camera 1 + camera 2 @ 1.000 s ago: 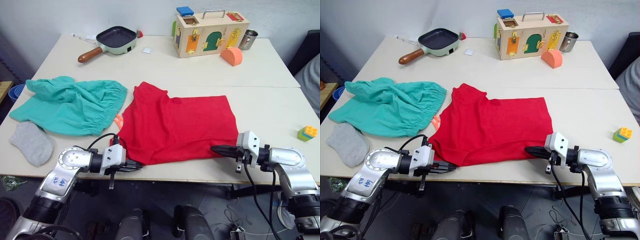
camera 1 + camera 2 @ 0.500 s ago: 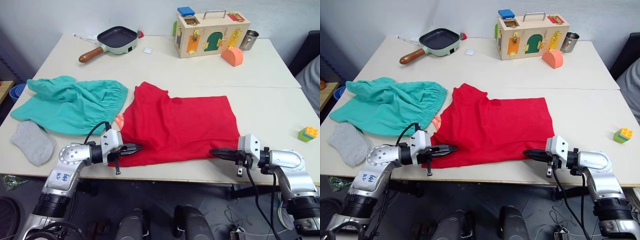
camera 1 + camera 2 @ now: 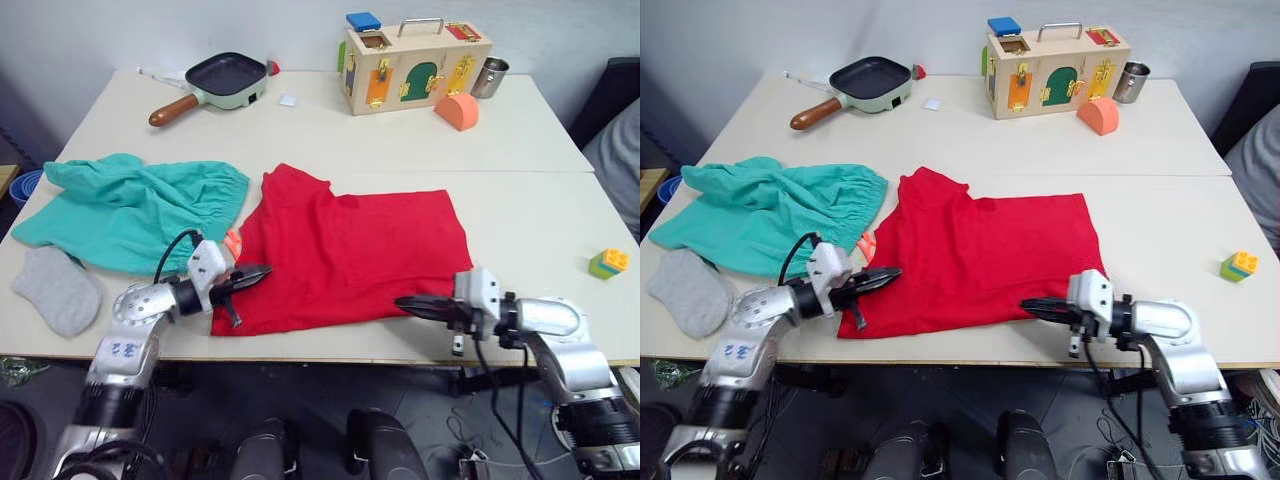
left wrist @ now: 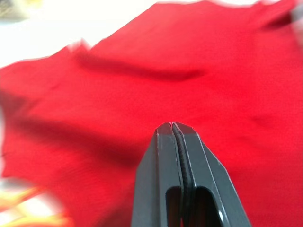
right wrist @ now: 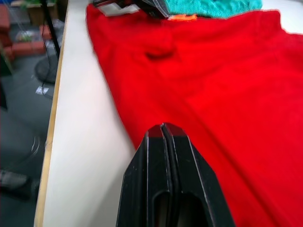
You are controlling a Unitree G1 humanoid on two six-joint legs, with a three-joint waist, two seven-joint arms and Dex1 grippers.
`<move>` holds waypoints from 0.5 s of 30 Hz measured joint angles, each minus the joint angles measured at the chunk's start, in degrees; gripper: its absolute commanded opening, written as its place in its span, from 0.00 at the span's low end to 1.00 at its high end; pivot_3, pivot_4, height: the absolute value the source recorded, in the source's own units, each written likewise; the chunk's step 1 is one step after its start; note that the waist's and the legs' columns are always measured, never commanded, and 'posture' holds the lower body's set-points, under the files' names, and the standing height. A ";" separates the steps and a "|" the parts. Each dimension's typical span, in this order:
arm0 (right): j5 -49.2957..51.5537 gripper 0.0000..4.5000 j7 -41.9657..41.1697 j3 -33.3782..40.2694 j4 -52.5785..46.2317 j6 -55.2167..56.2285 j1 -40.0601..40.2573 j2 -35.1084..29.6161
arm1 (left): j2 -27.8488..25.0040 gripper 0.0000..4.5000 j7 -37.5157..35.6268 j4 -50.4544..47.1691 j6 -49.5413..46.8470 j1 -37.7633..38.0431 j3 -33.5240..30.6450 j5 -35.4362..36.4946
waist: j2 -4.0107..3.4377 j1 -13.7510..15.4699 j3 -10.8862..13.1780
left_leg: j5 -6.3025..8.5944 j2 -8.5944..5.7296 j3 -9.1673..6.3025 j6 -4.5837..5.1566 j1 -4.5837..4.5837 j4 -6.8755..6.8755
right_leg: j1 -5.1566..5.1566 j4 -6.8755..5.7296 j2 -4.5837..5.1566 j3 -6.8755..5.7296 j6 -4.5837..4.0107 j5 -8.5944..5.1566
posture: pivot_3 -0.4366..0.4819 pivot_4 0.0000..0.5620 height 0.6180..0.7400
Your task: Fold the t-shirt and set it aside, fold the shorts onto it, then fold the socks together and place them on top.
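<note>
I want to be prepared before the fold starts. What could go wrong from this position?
1. Both end effectors, left and right, are shut with nothing between the fingers over the shirt; if they stay shut, they may only push and wrinkle it.
2. The shirt's near hem lies close to the table edge, so a drag toward the robot might pull it off.
3. The shorts lie close to the shirt's side and could be dragged along.

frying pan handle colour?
Brown handle on the pale green frying pan; clearest in the right eye view.
</note>
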State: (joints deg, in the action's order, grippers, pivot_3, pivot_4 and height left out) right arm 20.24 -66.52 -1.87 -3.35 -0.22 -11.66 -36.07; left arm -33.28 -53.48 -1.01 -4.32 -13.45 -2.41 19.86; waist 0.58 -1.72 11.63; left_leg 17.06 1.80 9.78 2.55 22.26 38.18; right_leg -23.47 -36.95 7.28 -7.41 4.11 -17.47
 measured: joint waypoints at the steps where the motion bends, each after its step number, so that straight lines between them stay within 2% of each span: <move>1: -0.98 0.00 1.73 -0.85 -1.16 -1.07 0.22 0.73 | -0.62 0.01 -1.19 -1.81 -0.31 1.18 -0.16 1.24 | 0.00 0.09 0.00 | 0.00 -0.01 0.00 0.00 0.01 0.01 | 0.00 0.01 0.01 0.01 0.00 0.00 | 0.48 0.27 1.00; 5: -6.04 0.00 9.02 -3.21 -2.07 -3.31 0.53 3.33 | -1.58 0.01 -0.54 -4.68 -0.99 4.86 -0.25 0.49 | 0.02 0.68 -0.01 | 0.02 -0.17 -0.04 0.12 0.03 0.02 | 0.04 0.06 0.16 0.00 0.04 0.02 | 0.48 0.27 1.00; 9: -11.36 0.00 15.51 -4.14 0.13 -3.39 0.53 4.89 | 0.48 0.01 6.17 -4.60 -2.13 6.09 1.13 -4.81 | 0.03 1.07 -0.02 | 0.03 -0.18 -0.04 0.12 0.05 0.00 | 0.01 0.06 0.16 0.01 0.07 0.04 | 0.48 0.27 1.00; 15: -12.58 0.00 20.43 0.72 6.60 2.46 0.90 2.92 | 3.14 0.01 14.73 -4.58 -4.87 7.66 0.16 -7.44 | 0.07 1.30 -0.05 | 0.03 -0.16 -0.01 0.13 0.01 -0.01 | 0.06 0.07 0.13 0.00 0.07 0.04 | 0.48 0.27 1.00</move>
State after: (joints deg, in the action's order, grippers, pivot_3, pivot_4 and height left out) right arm 7.66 -46.08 -1.14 3.25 2.24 -10.76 -33.14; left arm -30.14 -38.74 -5.59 -9.18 -5.79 -2.25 12.42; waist 0.65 -0.42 11.58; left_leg 17.09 1.65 9.77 2.68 22.28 38.18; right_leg -23.41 -36.88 7.41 -7.41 4.17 -17.43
